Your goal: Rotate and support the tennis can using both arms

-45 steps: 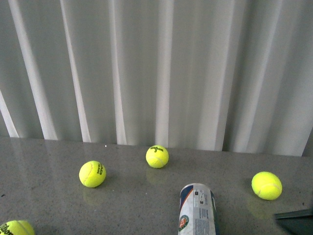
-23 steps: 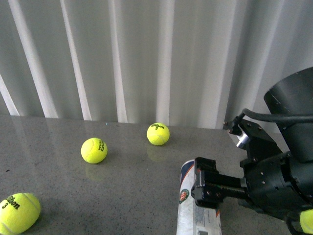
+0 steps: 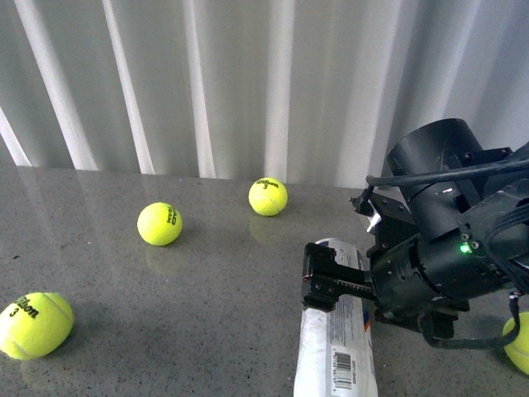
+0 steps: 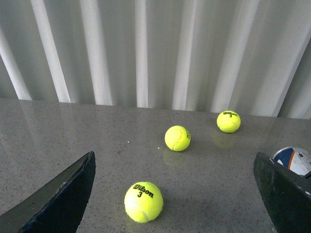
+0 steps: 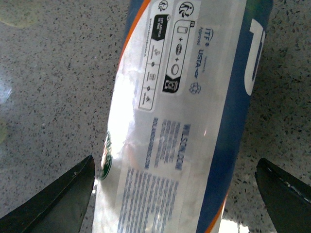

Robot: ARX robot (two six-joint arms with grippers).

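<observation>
light: bright, diffuse | shadows: faint, soft under tennis balls point(image 3: 159, 224) | glare: white sheen on tennis can point(image 5: 180, 126); pale curtain point(image 3: 248, 83) streaks mirrored on table point(image 3: 215, 322) | focus: front view slightly soft

The tennis can point(image 3: 337, 356) lies on its side on the grey counter point(image 3: 207, 314), white barcode label up. The black right arm point(image 3: 446, 248) hangs over it, its end effector point(image 5: 175, 161) spread astride it.

Bare table point(image 3: 215, 322) lies open left of the tennis can point(image 3: 337, 364); 3 tennis balls point(image 3: 159, 224) scatter beyond.
</observation>
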